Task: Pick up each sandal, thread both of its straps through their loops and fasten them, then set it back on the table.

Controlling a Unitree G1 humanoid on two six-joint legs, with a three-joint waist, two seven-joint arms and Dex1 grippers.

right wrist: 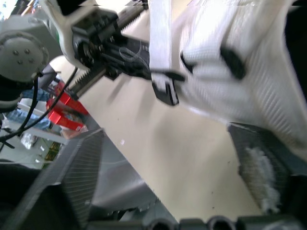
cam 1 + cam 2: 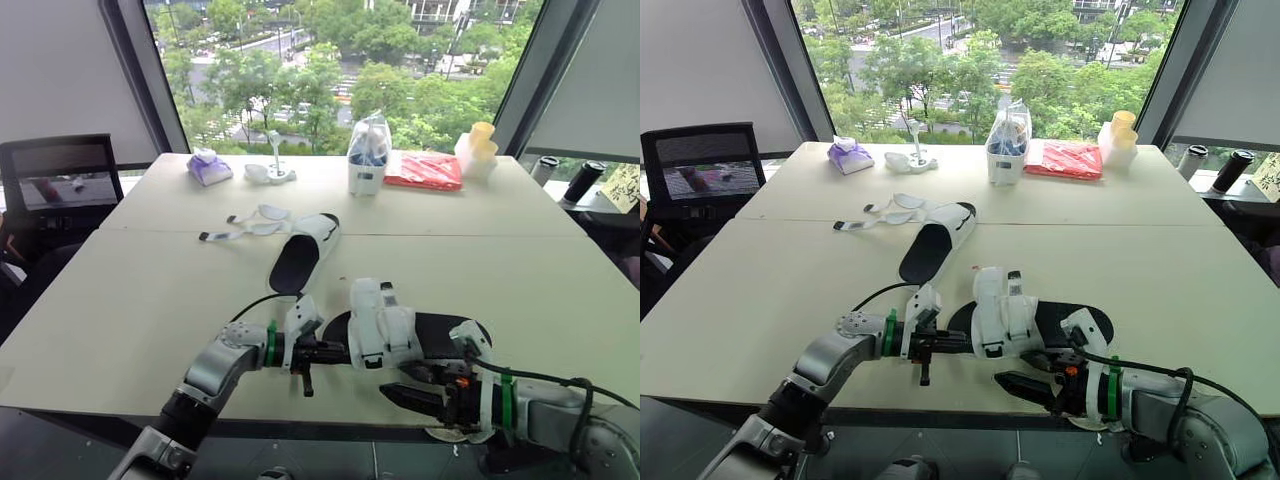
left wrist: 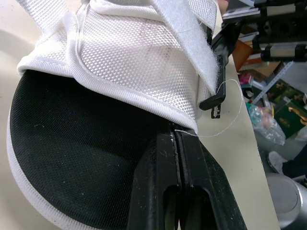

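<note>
The near sandal (image 2: 405, 335) has a black insole and a white mesh upper and lies at the table's front edge. My left gripper (image 2: 335, 352) is at its toe end, shut on the edge of the white upper (image 3: 139, 62), with the fingers (image 3: 163, 182) pressed together. A white strap (image 3: 192, 28) ends in a black loop (image 3: 213, 100). My right gripper (image 2: 412, 386) is open just in front of the sandal's side, its fingers (image 1: 81, 172) wide apart below the hanging strap (image 1: 160, 52). The second sandal (image 2: 305, 250) lies farther back with its loose straps (image 2: 250, 225) spread out.
Along the far edge stand a clear bag of items (image 2: 368, 155), a red packet (image 2: 423, 170), yellow cups (image 2: 480, 145), a purple pouch (image 2: 208, 167) and a small white object (image 2: 270, 172). A black chair (image 2: 60, 190) sits at the left, and dark bottles (image 2: 585, 182) at the right.
</note>
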